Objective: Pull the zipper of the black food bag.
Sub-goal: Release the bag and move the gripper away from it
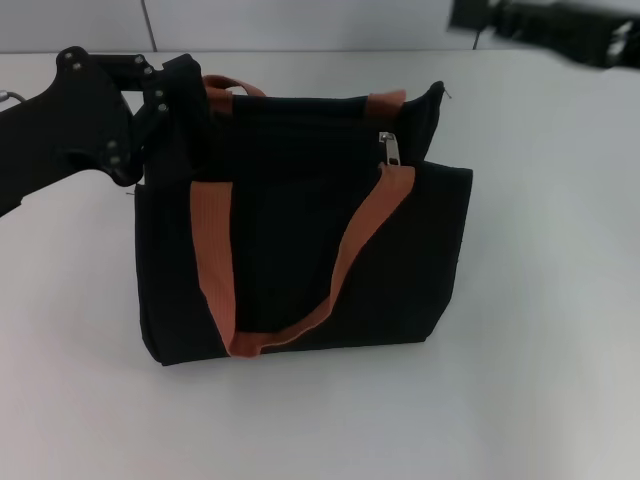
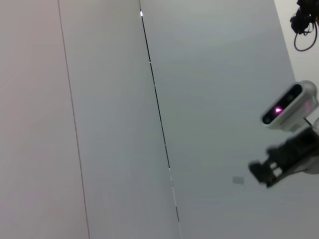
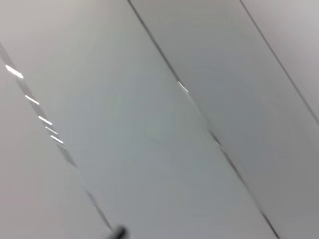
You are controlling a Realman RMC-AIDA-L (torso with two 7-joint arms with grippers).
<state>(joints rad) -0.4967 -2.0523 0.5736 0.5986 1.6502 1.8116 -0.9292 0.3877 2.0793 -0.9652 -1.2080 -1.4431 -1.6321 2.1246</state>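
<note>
The black food bag (image 1: pixel 300 230) stands upright in the middle of the white table, with orange-brown strap handles (image 1: pixel 215 260) hanging down its front. The zipper (image 1: pixel 389 148), a small silver pull tab, sits at the right end of the bag's top edge. My left gripper (image 1: pixel 178 98) is pressed against the bag's upper left corner, black against black. My right gripper (image 1: pixel 500 18) hangs high at the far right, well away from the bag. It also shows in the left wrist view as the right gripper (image 2: pixel 271 169), under its grey camera (image 2: pixel 289 105).
The white table (image 1: pixel 540 330) spreads around the bag on every side. A grey panelled wall (image 2: pixel 149 124) stands behind it. The right wrist view holds only wall panels (image 3: pixel 159 119).
</note>
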